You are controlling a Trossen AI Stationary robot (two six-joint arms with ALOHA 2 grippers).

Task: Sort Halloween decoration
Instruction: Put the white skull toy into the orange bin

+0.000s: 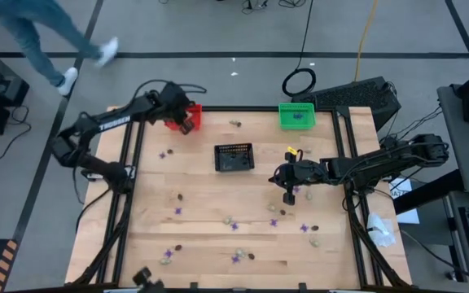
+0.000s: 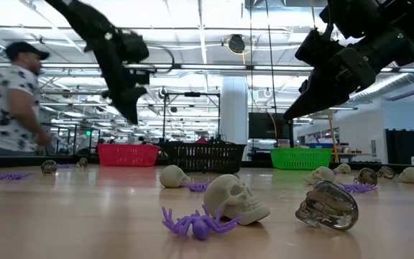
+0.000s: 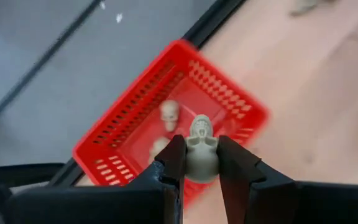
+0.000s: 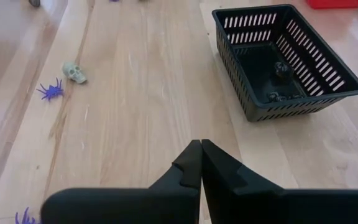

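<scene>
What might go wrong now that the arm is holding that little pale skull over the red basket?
The left gripper pinches the pale beige plastic skull only by its lower part, so it could slip or twist free early. It hangs near one side of the small red plastic basket, so on release it could bounce off the rim onto the wooden table or the floor.

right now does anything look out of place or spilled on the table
Nothing stands out. Skulls and purple spiders lie loose on the table, unsorted rather than spilled; the left gripper holds a beige skull over the red basket.
</scene>
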